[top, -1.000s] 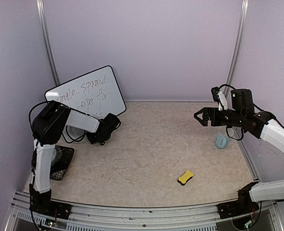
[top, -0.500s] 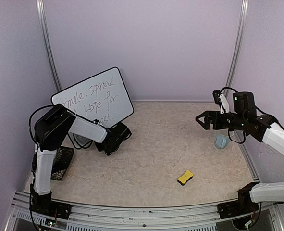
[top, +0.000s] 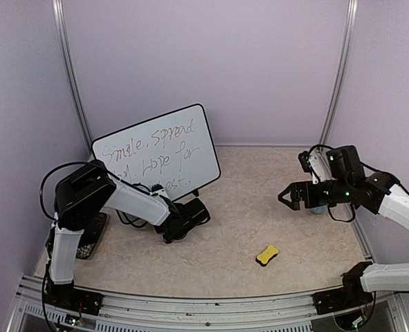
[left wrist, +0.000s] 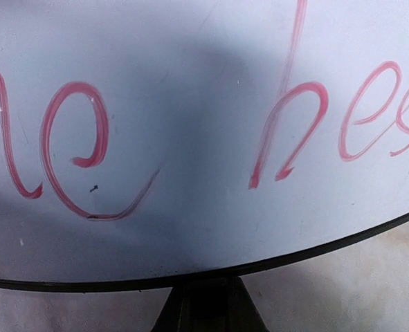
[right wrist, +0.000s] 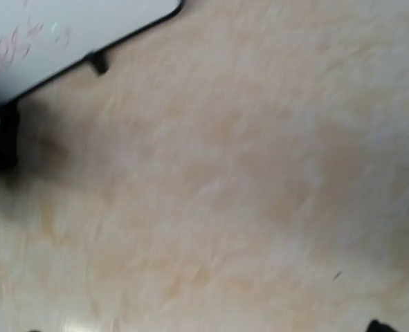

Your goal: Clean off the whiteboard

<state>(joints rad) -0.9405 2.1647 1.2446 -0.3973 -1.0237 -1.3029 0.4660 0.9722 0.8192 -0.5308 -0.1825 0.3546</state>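
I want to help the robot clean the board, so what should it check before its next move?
1. The left jaws grip the whiteboard by its bottom edge: ok.
2. The board is wiped clean: not ok, handwriting covers it.
3. The right jaws are open and empty, ready to grab: ok.
4. The yellow eraser is picked up: not ok, it lies on the table, apart from both arms.
5. The board's feet rest on the table: cannot tell.
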